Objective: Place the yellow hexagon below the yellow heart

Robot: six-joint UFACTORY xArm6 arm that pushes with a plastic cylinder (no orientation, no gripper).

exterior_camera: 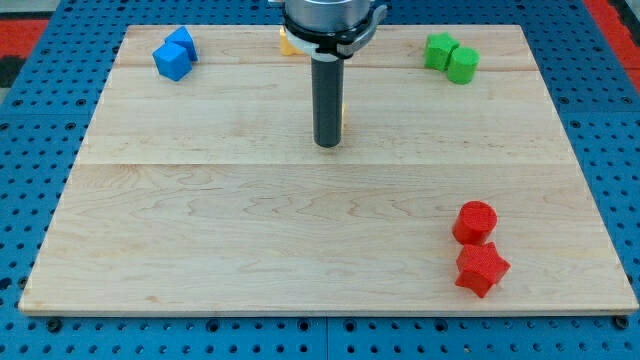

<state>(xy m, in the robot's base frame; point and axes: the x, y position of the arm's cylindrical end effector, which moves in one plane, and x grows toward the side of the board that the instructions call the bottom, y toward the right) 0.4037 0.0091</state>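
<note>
Where my tip (327,144) rests, pale wooden board (200,220), blue pegboard (30,120) around

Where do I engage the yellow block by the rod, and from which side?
It can only be pushed, not gripped. A yellow sliver shows at the rod's right, above my tip; its shape is hidden. Probably press its right face, pushing toward the view's left, under the other yellow block.
</note>
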